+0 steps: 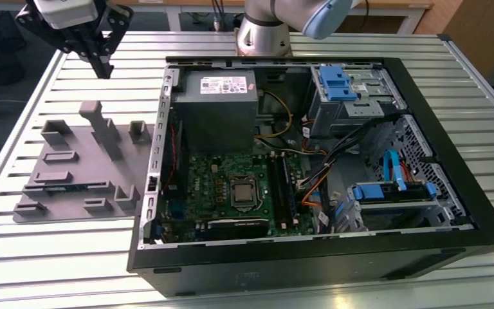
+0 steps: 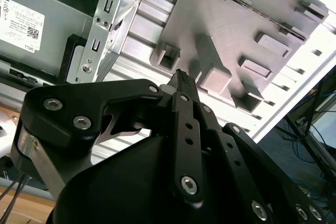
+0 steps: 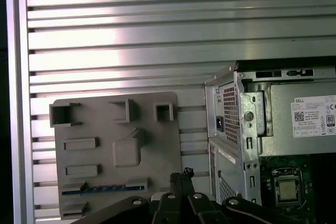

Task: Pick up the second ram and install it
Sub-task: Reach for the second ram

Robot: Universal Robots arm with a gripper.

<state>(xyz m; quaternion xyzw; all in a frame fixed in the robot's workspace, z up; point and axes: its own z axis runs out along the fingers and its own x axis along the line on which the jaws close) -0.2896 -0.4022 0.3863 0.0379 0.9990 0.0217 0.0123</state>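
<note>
Gripper (image 1: 103, 67) is hanging in the air at about 10 o'clock in the exterior view, over the slatted metal table (image 1: 84, 90). It is sitting just past the 12 o'clock end of the gray holder tray (image 1: 75, 161). Fingers are pressing together tip to tip with nothing between them; both wrist views are showing the same closed, empty tips (image 2: 179, 75) (image 3: 182, 174).

The second ram (image 1: 62, 188) is sitting edge-on in a long slot of the tray, in the tray's 6 o'clock half as the exterior view shows it. It is reading as a thin blue strip there, and in the first wrist view (image 3: 102, 188) too. It is well apart from the gripper and not touching it.

The tray (image 3: 157, 145) is lying flat on the table, just beside the open computer case (image 1: 316, 254), at the case's 9 o'clock. Inside the case the green motherboard (image 1: 208, 187) is lying at roughly 7 o'clock, with the processor (image 1: 242, 191) showing bare on it. The gray power supply (image 1: 215, 106) is sitting at the board's 12 o'clock. Blue drive brackets (image 1: 343, 84) are standing at the case's 1 o'clock corner.
</note>
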